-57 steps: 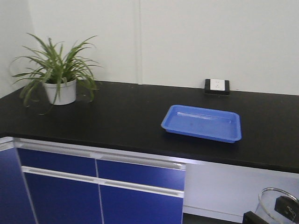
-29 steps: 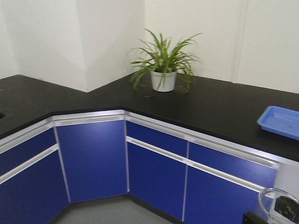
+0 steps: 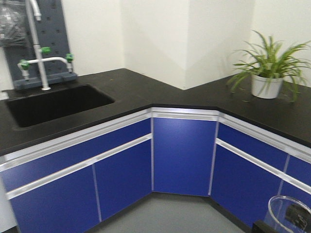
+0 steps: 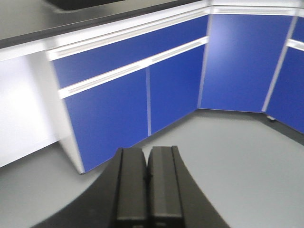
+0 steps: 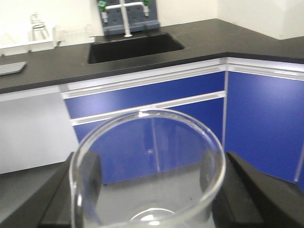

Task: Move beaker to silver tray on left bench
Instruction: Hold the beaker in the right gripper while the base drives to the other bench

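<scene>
Right gripper (image 5: 149, 187): clenched on the beaker (image 5: 147, 156). Black fingers (image 5: 88, 178) press the glass wall from both sides. The beaker sits upright, rim up, clear, nothing coloured inside. It hangs in the air, on no surface, with grey floor (image 5: 28, 185) and blue drawer fronts (image 5: 142, 95) visible through and behind it. In the front view only its rim and upper wall show, at the bottom right corner (image 3: 289, 213).

Left gripper (image 4: 147, 183): fingers pressed flat together, nothing between them, aimed toward the floor before the cabinets.

Silver tray (image 5: 10, 68): lies on the black top of the left bench (image 5: 47, 76), cut off by the left edge of the right wrist view. It is to the left of the sink (image 5: 135, 47) and well apart from the beaker.

White bins (image 5: 28, 46) stand behind the tray near the wall. A clear glass vessel (image 5: 38, 31) is at them, in or behind cannot be told.

Faucet (image 3: 41, 53) with green knobs rises behind the sink.

Potted plant (image 3: 266, 82) stands on the bench top right of the corner.
</scene>
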{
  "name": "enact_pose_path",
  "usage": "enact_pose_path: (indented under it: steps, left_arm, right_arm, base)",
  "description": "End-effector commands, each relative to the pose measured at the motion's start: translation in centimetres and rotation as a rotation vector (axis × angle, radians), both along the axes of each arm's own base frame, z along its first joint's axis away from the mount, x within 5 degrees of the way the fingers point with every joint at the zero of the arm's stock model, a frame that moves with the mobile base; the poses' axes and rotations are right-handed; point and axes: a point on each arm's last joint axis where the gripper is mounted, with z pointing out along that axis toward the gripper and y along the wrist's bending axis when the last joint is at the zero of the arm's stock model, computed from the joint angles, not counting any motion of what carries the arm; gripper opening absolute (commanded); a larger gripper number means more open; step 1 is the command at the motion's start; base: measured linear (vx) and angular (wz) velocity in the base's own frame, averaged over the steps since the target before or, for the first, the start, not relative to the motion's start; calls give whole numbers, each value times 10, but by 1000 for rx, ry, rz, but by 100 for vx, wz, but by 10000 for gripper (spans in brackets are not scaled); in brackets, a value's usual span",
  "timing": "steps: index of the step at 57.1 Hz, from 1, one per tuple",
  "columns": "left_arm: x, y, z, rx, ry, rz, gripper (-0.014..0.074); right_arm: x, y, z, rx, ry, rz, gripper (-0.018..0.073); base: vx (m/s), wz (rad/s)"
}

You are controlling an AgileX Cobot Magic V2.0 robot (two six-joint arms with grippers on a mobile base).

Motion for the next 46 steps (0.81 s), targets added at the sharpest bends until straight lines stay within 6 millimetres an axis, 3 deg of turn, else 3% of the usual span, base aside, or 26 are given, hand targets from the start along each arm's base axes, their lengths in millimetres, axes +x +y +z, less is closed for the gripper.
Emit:
enact_pose_path:
  steps: [1, 26, 46]
  left_arm:
    - [1, 0, -2, -8, -65, -5, 1]
    - [1, 0, -2, -8, -65, -5, 1]
    - [1, 0, -2, -8, -65, -5, 1]
  right_arm:
    - [1, -2, 11, -13, -44, -23, -6]
    - [1, -2, 11, -13, -44, -23, -6]
    - [1, -2, 11, -13, -44, -23, -6]
  base:
    - [-10, 42]
    - [-6, 47]
    - [7, 68]
